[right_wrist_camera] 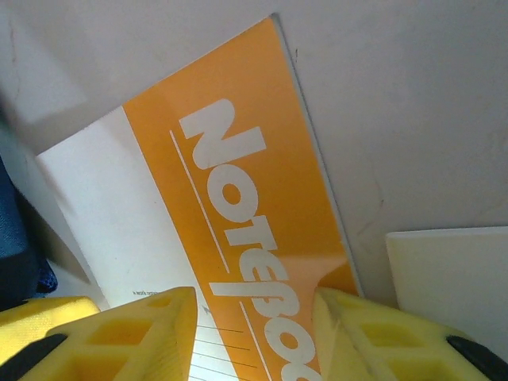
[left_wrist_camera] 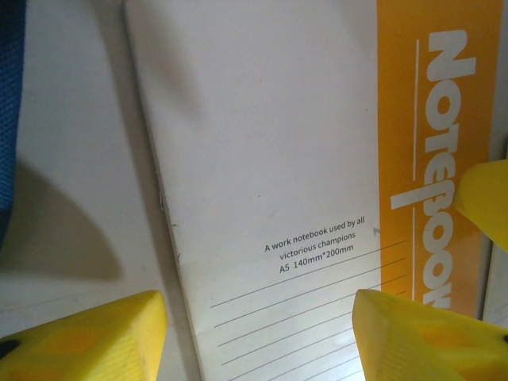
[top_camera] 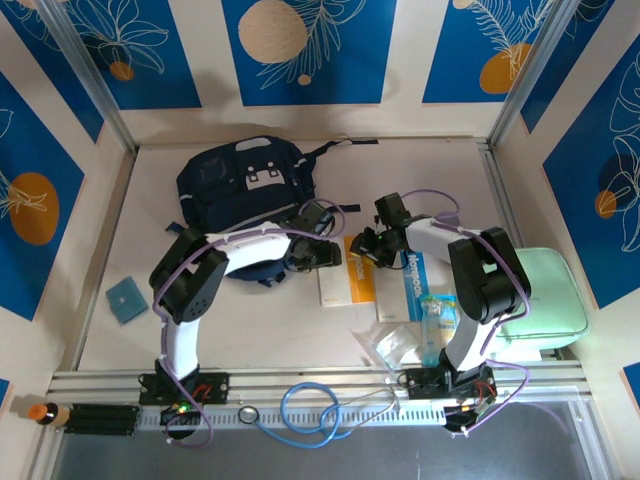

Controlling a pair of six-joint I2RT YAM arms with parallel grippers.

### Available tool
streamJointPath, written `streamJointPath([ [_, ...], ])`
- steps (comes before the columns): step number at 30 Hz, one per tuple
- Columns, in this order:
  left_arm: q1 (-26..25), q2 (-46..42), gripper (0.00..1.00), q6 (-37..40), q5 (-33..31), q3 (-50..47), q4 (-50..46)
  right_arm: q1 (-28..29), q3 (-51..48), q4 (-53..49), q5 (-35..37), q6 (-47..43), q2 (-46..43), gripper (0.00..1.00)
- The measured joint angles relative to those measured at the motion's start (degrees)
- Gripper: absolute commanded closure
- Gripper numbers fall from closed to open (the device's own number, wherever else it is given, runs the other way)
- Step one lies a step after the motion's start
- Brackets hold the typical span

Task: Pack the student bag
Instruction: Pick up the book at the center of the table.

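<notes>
Barely begun, by the look of it: nothing visibly packed. Largest first, the student bag (top_camera: 245, 190): slumped navy fabric, at eleven o'clock on the pale table (top_camera: 250, 330); zip possibly shut, hard to tell from above. At three o'clock, a mint green zip case (top_camera: 540, 295), smooth and round-cornered. At centre, an orange-and-white notebook (top_camera: 345, 272), flat matte card, beside a blue notebook (top_camera: 412, 275). Spread wide over the white cover, the left gripper (left_wrist_camera: 258, 345); likewise parted over the orange band, the right gripper (right_wrist_camera: 254, 337), grasping nothing.
</notes>
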Motion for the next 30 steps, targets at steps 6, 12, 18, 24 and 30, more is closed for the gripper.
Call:
streamJointPath([
  [6, 0.00, 0.79, 0.40, -0.02, -0.20, 0.31, -0.42, 0.04, 0.20, -0.17, -0.02, 0.15, 0.22, 0.55],
  [12, 0.00, 1.27, 0.45, -0.46, -0.22, 0.57, -0.57, 0.04, 0.22, -0.15, -0.04, 0.48, 0.42, 0.55],
  [18, 0.04, 1.29, 0.48, -0.55, -0.11, 0.57, -0.55, 0.04, 0.22, -0.17, 0.00, 0.90, 0.42, 0.58],
  [24, 0.11, 1.55, 0.53, -0.68, -0.02, 0.85, -0.70, 0.39, 0.24, -0.20, 0.87, 0.90, 0.48, 0.58],
  [30, 0.31, 1.57, 0.55, -0.66, 0.74, 0.72, -0.02, 0.48, 0.24, -0.22, 1.09, 0.92, 0.48, 0.59],
])
